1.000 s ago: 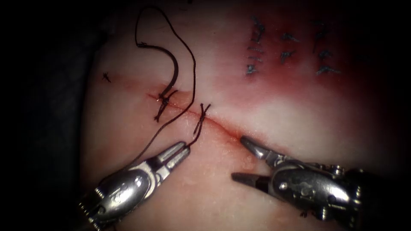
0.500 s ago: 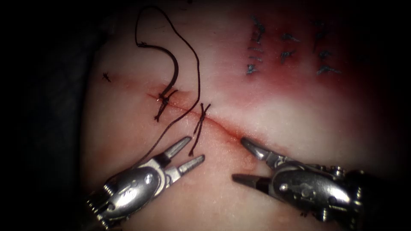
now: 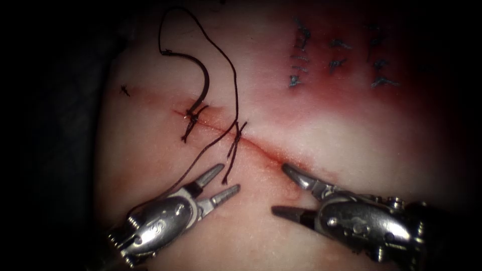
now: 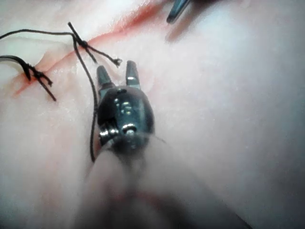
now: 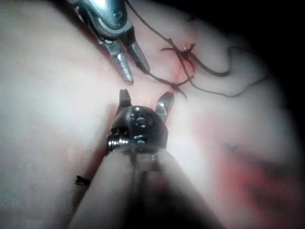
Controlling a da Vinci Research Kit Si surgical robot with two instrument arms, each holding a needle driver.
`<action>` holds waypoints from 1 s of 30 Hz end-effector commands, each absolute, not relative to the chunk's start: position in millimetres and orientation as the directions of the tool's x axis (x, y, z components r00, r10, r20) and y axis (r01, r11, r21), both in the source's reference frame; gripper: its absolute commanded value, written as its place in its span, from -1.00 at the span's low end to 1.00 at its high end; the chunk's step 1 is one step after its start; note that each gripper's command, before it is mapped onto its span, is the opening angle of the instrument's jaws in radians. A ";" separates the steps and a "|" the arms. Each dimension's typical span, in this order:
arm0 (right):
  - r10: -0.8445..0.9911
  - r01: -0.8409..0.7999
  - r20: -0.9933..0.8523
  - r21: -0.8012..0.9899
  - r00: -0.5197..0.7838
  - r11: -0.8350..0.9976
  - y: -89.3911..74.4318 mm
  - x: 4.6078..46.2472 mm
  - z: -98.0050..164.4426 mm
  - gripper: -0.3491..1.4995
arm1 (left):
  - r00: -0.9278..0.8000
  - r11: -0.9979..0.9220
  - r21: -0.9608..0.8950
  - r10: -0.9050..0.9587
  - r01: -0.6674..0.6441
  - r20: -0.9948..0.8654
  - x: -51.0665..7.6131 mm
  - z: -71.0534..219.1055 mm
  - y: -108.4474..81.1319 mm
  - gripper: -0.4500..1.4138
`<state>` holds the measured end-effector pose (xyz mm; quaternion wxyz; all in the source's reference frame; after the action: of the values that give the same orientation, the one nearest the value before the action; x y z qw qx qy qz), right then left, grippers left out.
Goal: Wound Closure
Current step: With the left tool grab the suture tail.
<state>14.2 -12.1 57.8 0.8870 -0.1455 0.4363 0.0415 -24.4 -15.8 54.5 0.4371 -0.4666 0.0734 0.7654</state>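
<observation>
The tissue [image 3: 311, 125] has a reddened cut [image 3: 266, 153] running from upper left to lower right. Two knots sit on it, a left one [image 3: 192, 118] and a second one [image 3: 238, 131] [image 4: 80, 43]. The dark curved needle [image 3: 206, 83] lies on the tissue above the cut, held by neither tool, its lower end by the left knot. Its thread [image 3: 233, 85] loops round and runs down past the left tool [image 3: 227, 178] [image 4: 116, 78]. That tool stands open beside the second knot's tail, holding nothing. The right tool [image 3: 280, 188] [image 5: 145, 100] is open too, one jaw tip at the cut.
Rows of blue-grey stitches [image 3: 301, 55] sit in a red-stained patch at the upper right. A small scrap of thread [image 3: 124, 90] lies at the far left. In the right wrist view the left tool's jaws [image 5: 126, 57] hang just beyond the right tool's.
The left tool's jaws, shut at the second knot's tail a second ago, have opened and let it go. The long thread has swung a little to the right. The right tool stayed put.
</observation>
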 end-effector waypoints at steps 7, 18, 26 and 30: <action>-0.055 -0.200 -0.787 -0.223 0.615 0.954 -11.9 14.7 58.3 0.85 | -0.160 -0.599 -0.293 0.587 -0.745 -0.793 -24.8 53.7 -14.7 0.09; -0.056 -0.200 -0.787 -0.224 0.615 0.954 -12.0 14.7 58.3 0.85 | -0.140 -0.609 -0.261 0.530 -0.749 -0.836 -25.1 54.0 -14.2 -0.11; -0.056 -0.200 -0.787 -0.224 0.615 0.954 -12.1 14.7 58.3 0.85 | -0.128 -0.603 -0.275 0.539 -0.749 -0.833 -24.7 53.9 -14.6 -0.89; -0.056 -0.200 -0.787 -0.224 0.615 0.954 -12.0 14.7 58.3 0.85 | -0.130 -0.649 -0.286 0.514 -0.705 -0.848 -24.5 53.7 -14.6 -0.89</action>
<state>14.2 -12.3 57.8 0.8868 -0.1459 0.4365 0.0411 -23.8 -15.0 52.9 0.4014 -0.5191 0.0918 0.7490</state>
